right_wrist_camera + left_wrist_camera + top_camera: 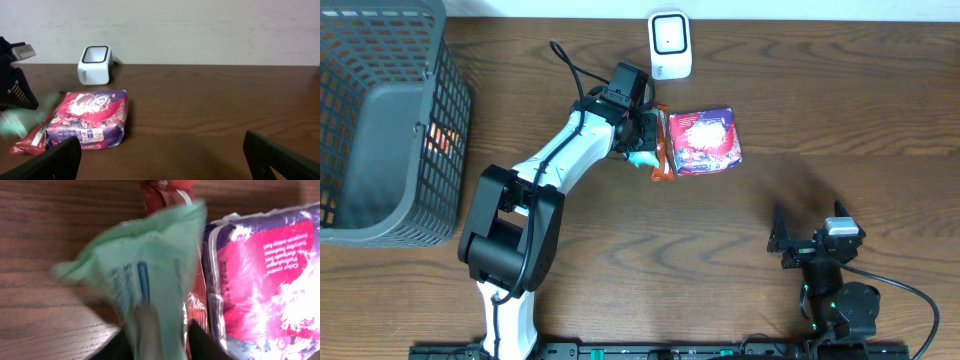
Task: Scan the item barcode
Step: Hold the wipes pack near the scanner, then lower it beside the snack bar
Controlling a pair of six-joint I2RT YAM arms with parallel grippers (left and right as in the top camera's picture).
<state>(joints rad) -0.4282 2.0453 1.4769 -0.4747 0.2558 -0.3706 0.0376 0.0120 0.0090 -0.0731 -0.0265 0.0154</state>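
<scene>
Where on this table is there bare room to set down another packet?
Bare table lies between the purple packet and the right gripper, and right of the scanner. Crowded: the left gripper, green packet and red packet bunch beside the purple one.

1. Left arm [555, 170], to the lower left of the scanner [670, 45]: white rounded link shells, black joint housings, thin black cable looping at its wrist end
2. Right arm [830, 285], to the scanner's lower right: mostly black, a pale block at its gripper, small green lights, one black cable curving away
3. Its fingers [50, 162]: plain black wedges
</scene>
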